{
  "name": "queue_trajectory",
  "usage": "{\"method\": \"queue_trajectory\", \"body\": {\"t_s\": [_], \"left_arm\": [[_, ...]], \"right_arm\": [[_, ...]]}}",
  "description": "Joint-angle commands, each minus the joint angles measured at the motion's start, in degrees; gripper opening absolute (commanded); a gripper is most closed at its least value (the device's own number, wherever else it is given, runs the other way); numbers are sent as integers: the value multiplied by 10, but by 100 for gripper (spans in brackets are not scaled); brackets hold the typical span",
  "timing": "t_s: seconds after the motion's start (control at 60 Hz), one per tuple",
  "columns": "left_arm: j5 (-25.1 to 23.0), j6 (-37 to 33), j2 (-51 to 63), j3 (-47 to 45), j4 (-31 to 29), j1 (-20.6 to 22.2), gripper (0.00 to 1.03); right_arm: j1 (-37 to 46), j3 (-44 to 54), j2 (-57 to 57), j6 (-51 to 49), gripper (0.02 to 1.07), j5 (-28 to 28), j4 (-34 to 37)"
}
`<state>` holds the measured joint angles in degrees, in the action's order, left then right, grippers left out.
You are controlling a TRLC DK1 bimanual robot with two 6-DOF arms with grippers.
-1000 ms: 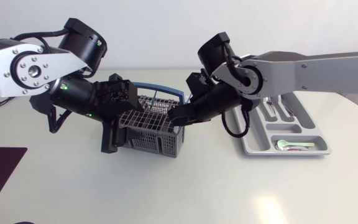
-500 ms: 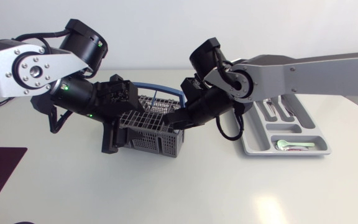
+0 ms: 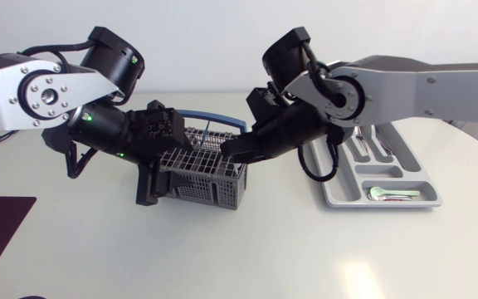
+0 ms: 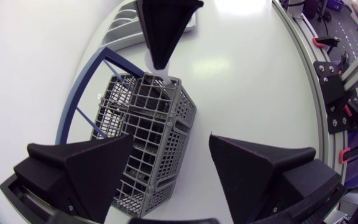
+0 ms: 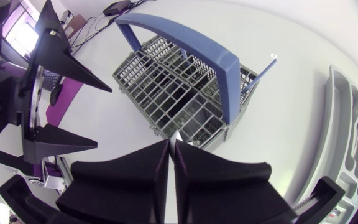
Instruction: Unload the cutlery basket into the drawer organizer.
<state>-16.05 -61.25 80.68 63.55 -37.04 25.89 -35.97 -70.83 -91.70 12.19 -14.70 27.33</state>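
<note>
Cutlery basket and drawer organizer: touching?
Apart. Head view shows bare table between the cutlery basket and the drawer organizer; right wrist view shows the same gap.

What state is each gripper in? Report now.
Left gripper: open, straddling the basket edge.
Right gripper: shut on a thin pale utensil.

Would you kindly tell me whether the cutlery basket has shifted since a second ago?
No. The cutlery basket sits in the same spot, equally far from the drawer organizer in the head view.
</note>
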Motion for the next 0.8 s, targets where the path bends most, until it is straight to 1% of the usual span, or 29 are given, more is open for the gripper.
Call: {"method": "queue_trajectory", "body": {"t_s": [0.0,0.267,0.783], "left_arm": [[-6,13,12,-16,-5,0,90],[-6,18,11,-21,-5,2,90],[-6,24,7,-30,-5,12,90]], "right_arm": [[-2,-17,28,-1,7,3,17],[0,-15,86,-2,7,-23,29],[34,-19,119,19,7,-24,35]]}}
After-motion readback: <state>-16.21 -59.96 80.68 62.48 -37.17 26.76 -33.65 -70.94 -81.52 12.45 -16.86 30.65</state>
